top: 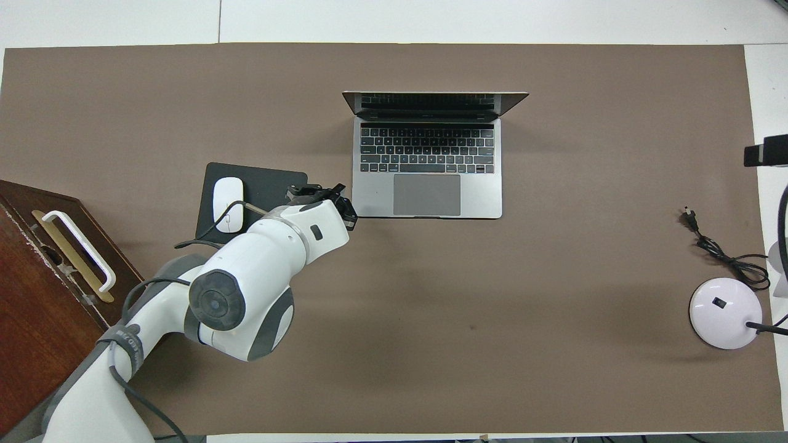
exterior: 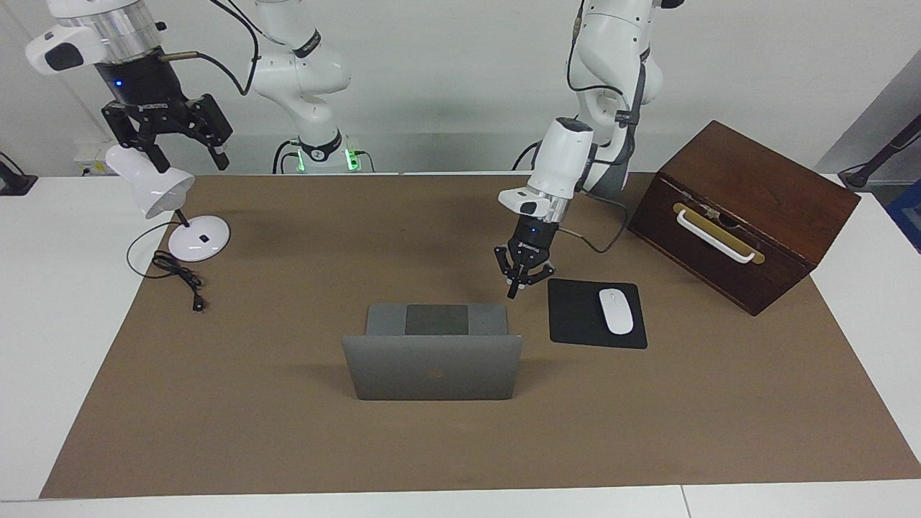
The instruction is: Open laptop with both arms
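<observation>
Facing view: the laptop stands open on the brown mat that covers the tabletop, its lid upright with the dark logo facing the camera and its grey base lying flat on the side nearer the robots. The left gripper hangs just above the mat, beside the corner of the laptop's base that is toward the left arm's end of the tabletop, and apart from it. Its fingertips meet in a point while the outer links splay sideways, so it is closed on nothing. Just beside this gripper, farther toward the left arm's end, lies the black mouse pad with a white mouse on it. Farther toward that end sits a dark wooden box with a white handle.

The right gripper is raised high over the right arm's end of the tabletop, well apart from the laptop, with its two black fingers spread apart and empty. The shade of the white desk lamp sits just below it, and the lamp's round base and coiled black cord rest underneath.

In the overhead view the laptop's keyboard and trackpad are exposed, and the left gripper sits by the near corner of the base, between it and the mouse pad.
</observation>
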Controlling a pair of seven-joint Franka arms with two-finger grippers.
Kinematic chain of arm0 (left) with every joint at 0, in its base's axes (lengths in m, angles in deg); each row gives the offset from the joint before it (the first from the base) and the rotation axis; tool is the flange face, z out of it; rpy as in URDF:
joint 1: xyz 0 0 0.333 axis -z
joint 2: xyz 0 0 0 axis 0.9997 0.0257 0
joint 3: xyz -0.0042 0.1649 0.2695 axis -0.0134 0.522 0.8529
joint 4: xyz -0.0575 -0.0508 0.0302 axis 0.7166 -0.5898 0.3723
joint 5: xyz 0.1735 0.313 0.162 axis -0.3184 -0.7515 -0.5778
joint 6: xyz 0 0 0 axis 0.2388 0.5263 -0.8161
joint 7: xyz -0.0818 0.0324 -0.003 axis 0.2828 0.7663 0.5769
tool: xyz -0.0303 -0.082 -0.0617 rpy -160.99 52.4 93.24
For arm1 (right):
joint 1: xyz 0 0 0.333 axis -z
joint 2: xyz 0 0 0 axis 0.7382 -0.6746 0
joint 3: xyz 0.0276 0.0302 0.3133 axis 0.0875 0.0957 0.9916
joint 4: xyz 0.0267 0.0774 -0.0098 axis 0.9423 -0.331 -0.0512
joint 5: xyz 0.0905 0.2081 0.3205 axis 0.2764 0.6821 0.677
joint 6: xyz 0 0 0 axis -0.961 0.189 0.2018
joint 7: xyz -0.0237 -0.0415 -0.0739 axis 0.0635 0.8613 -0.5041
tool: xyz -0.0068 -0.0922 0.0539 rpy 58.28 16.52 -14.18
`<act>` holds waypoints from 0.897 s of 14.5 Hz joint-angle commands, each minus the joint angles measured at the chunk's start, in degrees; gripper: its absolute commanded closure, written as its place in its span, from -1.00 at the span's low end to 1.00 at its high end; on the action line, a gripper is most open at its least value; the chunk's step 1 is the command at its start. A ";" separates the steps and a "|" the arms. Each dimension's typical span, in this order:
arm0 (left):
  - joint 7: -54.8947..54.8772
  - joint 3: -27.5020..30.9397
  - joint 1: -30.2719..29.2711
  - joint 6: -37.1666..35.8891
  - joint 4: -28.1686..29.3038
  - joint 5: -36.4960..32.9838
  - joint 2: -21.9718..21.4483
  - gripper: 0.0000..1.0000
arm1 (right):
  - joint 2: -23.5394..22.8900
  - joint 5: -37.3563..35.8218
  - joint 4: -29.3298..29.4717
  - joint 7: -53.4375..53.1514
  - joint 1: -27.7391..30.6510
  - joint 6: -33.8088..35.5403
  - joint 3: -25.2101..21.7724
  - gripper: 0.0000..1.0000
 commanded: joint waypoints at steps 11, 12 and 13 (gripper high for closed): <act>-3.57 0.38 -17.75 -45.97 -19.24 0.57 -6.51 0.91 | 3.68 -2.38 -4.69 6.33 1.98 -1.88 1.84 -1.00; -3.57 0.47 -19.94 -49.04 -20.21 0.57 -6.59 0.28 | 3.33 -2.37 -4.60 6.33 2.16 -1.97 1.92 -1.00; -3.57 0.55 -21.09 -50.81 -20.66 0.57 -7.03 -0.75 | 2.63 -2.37 -4.43 6.41 2.59 -2.15 1.93 -1.00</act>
